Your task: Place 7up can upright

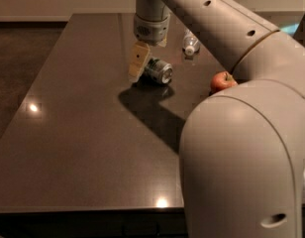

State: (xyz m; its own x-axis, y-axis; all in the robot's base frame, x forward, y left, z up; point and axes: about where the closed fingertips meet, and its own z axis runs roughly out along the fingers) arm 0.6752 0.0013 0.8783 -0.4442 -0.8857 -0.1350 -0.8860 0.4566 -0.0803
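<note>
A dark brown glossy bench [68, 133] filled most of the view, with two small light glints on it at the left and the front edge. Left of centre, the tan pincer [138, 63] hung down from the pale grey arm [231, 38], its tip just at the left end of the green-and-white aluminium 7up can [159, 71]. The pincer stood open, though how wide could not be told. The can lay on its side on the bench, one silver end turned toward the camera. Behind it to the right lay a clear plastic bottle [190, 42], white cap forward; its contents were unreadable. Further right, a red apple [221, 81] was partly hidden by the arm's bulky near segment, which cut off the right side of the bench.
</note>
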